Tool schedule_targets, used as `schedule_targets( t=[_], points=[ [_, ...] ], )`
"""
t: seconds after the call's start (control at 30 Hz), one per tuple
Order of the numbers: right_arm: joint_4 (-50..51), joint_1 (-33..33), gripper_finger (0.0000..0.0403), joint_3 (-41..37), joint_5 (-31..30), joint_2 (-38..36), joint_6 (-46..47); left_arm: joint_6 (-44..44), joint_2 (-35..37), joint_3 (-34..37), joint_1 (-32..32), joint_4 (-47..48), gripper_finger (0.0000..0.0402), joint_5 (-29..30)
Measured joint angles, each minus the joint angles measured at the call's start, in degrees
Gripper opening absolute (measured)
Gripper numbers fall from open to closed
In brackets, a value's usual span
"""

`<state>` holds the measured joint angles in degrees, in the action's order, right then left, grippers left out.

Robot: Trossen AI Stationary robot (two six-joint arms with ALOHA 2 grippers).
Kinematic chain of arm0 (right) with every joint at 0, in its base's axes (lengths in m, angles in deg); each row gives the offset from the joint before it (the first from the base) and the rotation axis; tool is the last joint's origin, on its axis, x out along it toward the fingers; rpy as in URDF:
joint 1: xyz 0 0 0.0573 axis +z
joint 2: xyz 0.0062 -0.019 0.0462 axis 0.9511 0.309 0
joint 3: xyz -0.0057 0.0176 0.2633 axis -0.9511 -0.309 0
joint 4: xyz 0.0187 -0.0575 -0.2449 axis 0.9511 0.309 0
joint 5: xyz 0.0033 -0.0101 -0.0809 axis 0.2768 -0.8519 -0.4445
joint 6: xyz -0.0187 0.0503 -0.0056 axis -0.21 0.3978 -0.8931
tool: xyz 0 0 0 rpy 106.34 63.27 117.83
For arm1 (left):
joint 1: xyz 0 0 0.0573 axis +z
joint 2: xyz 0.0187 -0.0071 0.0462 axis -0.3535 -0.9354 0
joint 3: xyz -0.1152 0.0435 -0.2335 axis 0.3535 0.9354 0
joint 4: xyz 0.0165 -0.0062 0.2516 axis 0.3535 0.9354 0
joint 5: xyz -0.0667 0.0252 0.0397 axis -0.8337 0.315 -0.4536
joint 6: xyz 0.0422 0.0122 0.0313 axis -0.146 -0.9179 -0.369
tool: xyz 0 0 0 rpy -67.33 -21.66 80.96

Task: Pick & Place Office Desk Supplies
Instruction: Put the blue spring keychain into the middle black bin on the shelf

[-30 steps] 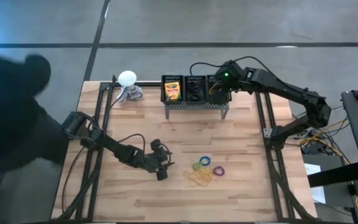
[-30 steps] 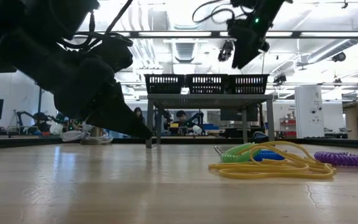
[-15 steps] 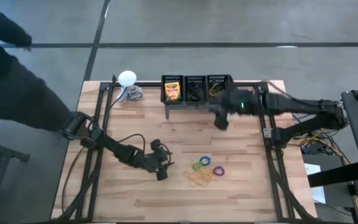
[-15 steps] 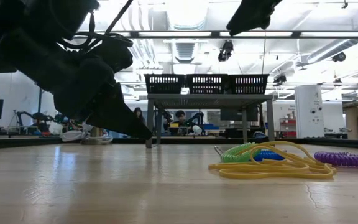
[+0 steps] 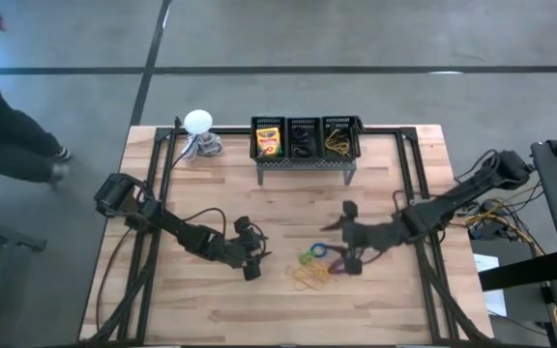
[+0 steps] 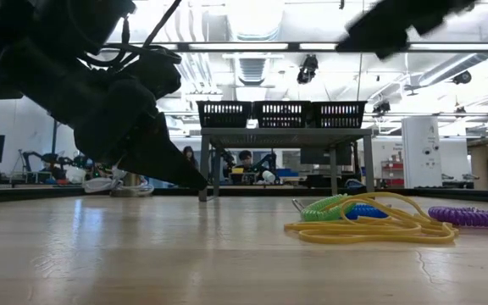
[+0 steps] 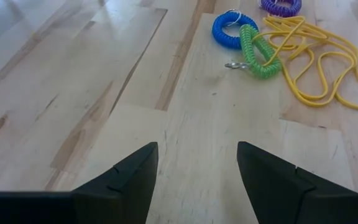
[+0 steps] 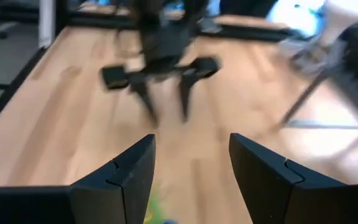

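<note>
Near the table's middle lie a green ring (image 5: 307, 257), a blue ring (image 7: 229, 29), a purple ring (image 5: 340, 265) and a tangle of yellow rubber bands (image 5: 309, 278), all flat on the wood. A crayon box (image 5: 269, 142) lies in the left basket of the black rack (image 5: 303, 160); the other baskets hold dark rings and yellow bands. My right gripper (image 5: 340, 238) hovers open just right of the rings and above them, pointing toward the table's left. My left gripper (image 7: 197, 174) stands open to the left of the rings, low over the wood, with nothing between its fingers.
A white ball-shaped object on a coiled grey base (image 5: 199, 123) stands at the far left corner. Black rails run along the table's left and right sides. A person (image 5: 8, 135) stands beyond the left edge. Bare wood lies toward the near edge.
My right gripper has swung from above the rack's right basket toward the near edge and down, ending over the rings, and has turned so that it points toward the table's left. The person at the left has drawn back from the table.
</note>
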<state>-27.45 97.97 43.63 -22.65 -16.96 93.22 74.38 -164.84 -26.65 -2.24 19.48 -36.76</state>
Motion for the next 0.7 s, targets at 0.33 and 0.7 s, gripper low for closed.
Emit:
schedule_targets(
  t=[0.33, 0.7],
  points=[
    [-13.07, 1.85, 0.0203, -10.17, -4.23, 11.87, 8.95, 0.07, -0.02, -0.02, 0.02, -0.24, 0.0223, 0.63],
    [-18.10, 1.24, 0.0203, -11.91, -4.62, 18.26, 11.41, 0.30, -0.01, 0.00, 0.18, -0.55, 0.0223, 3.43]
  ],
)
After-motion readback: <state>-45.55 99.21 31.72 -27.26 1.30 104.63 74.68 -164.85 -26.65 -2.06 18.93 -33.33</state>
